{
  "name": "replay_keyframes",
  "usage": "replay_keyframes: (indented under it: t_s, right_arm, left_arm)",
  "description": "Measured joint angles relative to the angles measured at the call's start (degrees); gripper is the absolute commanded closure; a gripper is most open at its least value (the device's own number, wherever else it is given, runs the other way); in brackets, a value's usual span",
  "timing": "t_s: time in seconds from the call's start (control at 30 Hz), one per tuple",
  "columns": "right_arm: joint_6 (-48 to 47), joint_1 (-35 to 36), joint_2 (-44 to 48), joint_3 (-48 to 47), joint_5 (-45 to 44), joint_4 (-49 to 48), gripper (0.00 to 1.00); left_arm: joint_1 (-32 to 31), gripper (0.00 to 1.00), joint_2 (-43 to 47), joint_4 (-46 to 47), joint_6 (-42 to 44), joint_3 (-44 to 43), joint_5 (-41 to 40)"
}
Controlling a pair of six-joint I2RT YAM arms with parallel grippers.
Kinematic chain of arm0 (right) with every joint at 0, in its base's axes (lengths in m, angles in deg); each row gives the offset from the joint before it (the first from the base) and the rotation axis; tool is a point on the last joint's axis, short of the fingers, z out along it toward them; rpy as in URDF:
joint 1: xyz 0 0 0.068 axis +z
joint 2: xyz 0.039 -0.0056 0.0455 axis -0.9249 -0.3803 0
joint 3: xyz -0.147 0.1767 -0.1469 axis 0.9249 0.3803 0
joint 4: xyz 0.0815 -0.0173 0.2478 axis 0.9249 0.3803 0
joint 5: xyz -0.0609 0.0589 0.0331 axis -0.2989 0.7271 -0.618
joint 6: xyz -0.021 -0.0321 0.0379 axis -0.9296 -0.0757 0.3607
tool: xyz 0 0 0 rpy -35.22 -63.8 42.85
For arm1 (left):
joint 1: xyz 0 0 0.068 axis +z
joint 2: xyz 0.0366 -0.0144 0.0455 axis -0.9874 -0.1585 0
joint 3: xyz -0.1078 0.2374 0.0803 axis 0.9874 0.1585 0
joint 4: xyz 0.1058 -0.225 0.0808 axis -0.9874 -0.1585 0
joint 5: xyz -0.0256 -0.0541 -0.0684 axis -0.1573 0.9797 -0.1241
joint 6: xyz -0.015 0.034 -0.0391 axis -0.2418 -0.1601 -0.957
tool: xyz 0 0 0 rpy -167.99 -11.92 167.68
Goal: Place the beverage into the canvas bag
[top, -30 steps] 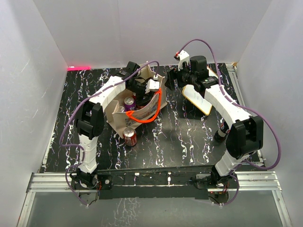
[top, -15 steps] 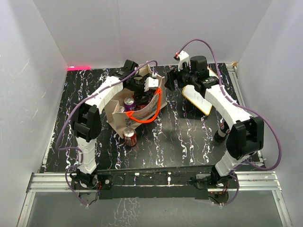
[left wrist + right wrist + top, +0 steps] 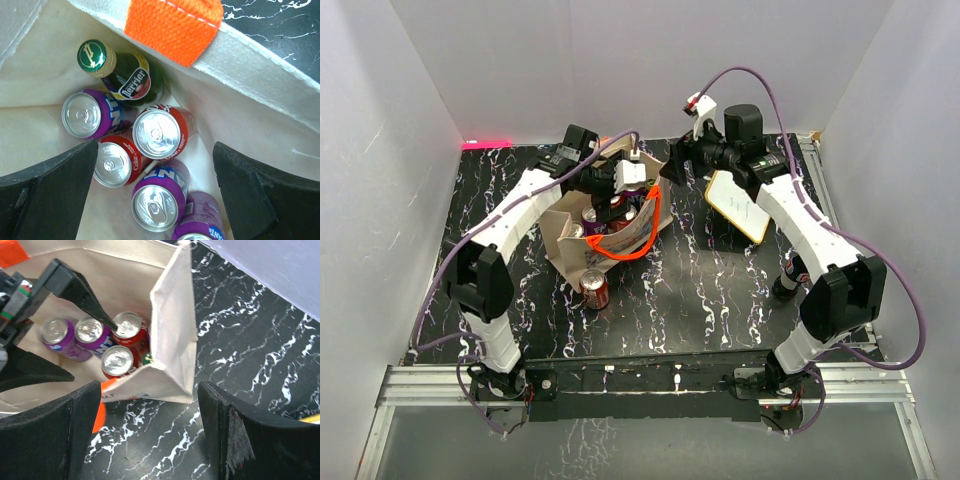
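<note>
Left pincer (image 3: 155,147) is spread wide and empty, hanging over the mouth of the canvas bag (image 3: 567,248). Below it, inside the bag, stand the green bottle (image 3: 125,75) and at least 5 cans, upright and packed close, among them a red can (image 3: 157,132) directly under the gap. 2 more drinks stand outside on the worktop: the loose red can (image 3: 593,289), just beside the bag's near wall, and a dark bottle at the right. Right pincer (image 3: 149,385) is also spread and grips nothing. It straddles the bag's far corner without pinching it, as far as the wrist view shows. Risks as I judge them:

- The left fingers (image 3: 47,192) sit close under the orange handle (image 3: 172,27) and the rim. A careless lift could snag the strap and drag or tip the soft bag.
- The right pincer closing or swinging would catch the corner fabric and shift the bag.
- Both wrists crowd the same opening, so the arms could knock each other.
- Any bag shift could topple the loose red can, which would then roll across the worktop.
- The packed cans leave little floor, so another drink dropped in may land on their tops and lean.
</note>
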Motion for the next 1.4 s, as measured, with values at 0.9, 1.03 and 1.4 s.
replay_keyframes:
  t_s: [0.9,1.03,1.4]
  right_arm:
    - [0.07,5.64,7.69,16.46,-8.37,-0.37,0.28]
    - [0.04,5.62,7.76,16.57,-8.37,-0.42,0.27]
    - [0.26,5.55,4.81,5.62,-7.85,3.52,0.19]
  left_arm:
    - [-0.02,0.03,12.50,-3.39,-3.58,15.72,-0.98]
    - [-0.15,0.03,12.50,-2.71,-4.52,16.20,-1.51]
    - [-0.20,0.03,12.50,2.19,-10.97,14.60,-4.24]
